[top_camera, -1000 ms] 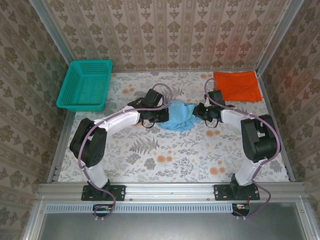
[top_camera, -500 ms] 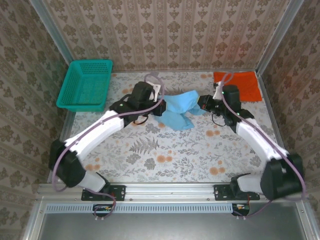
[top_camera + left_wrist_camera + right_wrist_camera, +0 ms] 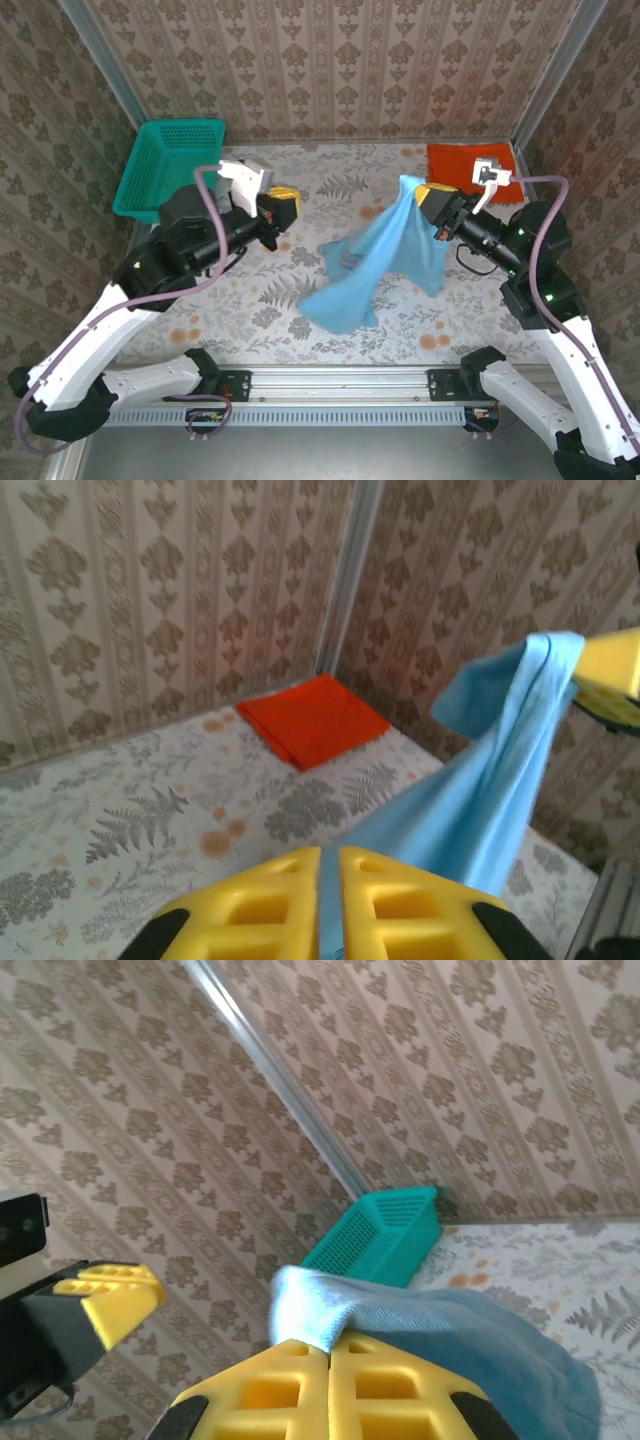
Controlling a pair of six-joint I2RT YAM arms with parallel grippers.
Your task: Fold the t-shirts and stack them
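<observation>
1. top external: right tool pinches a corner of the light blue t-shirt, which hangs over the table.
2. left tool is slightly open, apparently empty.
3. risk: a one-corner hold may let it bunch or slip; the orange-red t-shirt lies folded at the far right corner.

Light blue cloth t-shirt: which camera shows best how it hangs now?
Top external: the whole light blue cloth t-shirt shows, hanging from the right gripper, full drape visible. Right wrist gives the bunched corner pinched in its fingers; left wrist gives the upper part, side-on.
</observation>
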